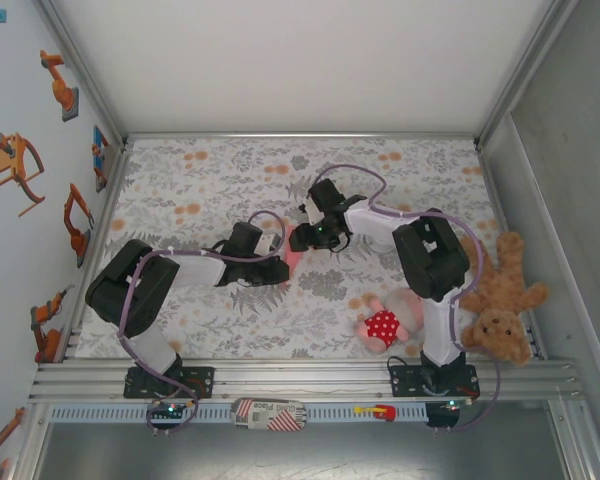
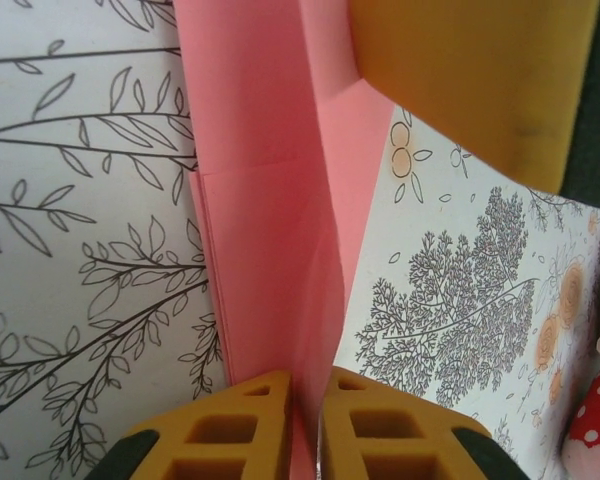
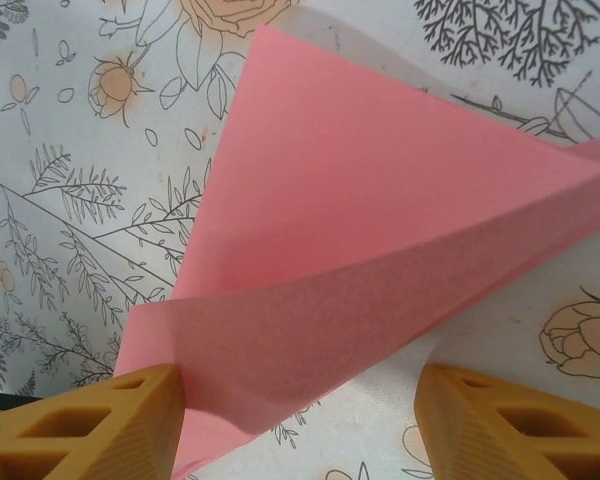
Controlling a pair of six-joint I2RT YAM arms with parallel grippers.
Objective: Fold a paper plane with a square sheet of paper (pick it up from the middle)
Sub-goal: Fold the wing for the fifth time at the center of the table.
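Top external camera, from the left: the left gripper point(image 1: 278, 264) sits near the middle of the flowered worktop point(image 1: 180, 200). The paper plane point(image 1: 296, 259) lies there, a partly folded pink shape well away from every edge. On the left wrist camera the gripper's yellow fingers point(image 2: 230, 430) stand nearly together, pinching a raised fold of the paper plane. Just to the right, the right gripper point(image 1: 316, 238) points in from the right side. The right wrist view shows its jaws spread wide, with a loose flap touching one finger point(image 3: 130, 420) and nothing gripped. Farther right, a pink plush doll point(image 1: 385, 322) lies by the near edge, and a brown teddy bear point(image 1: 500, 300) slumps at the right near corner.
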